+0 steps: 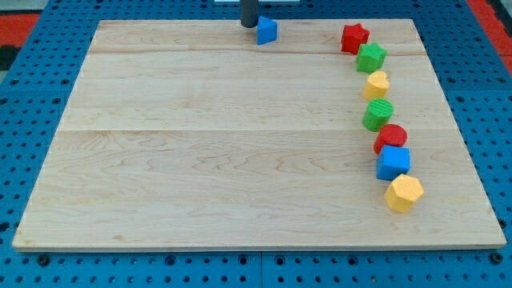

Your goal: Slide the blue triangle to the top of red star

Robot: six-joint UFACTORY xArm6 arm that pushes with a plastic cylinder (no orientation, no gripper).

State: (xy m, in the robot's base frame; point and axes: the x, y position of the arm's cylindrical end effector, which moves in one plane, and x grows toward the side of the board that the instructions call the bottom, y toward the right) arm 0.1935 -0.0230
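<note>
Camera view: my tip (249, 24), bare, holding nothing, touches the blue triangle (266, 30) at the board's top edge; red star (354, 38) lies rightward.

Sitting near the view's top edge, just right of centre: blue triangle (266, 30), small wedge, one corner pointing to the view's left. Lying well apart to its right, also near the top: red star (354, 38), flat.
</note>
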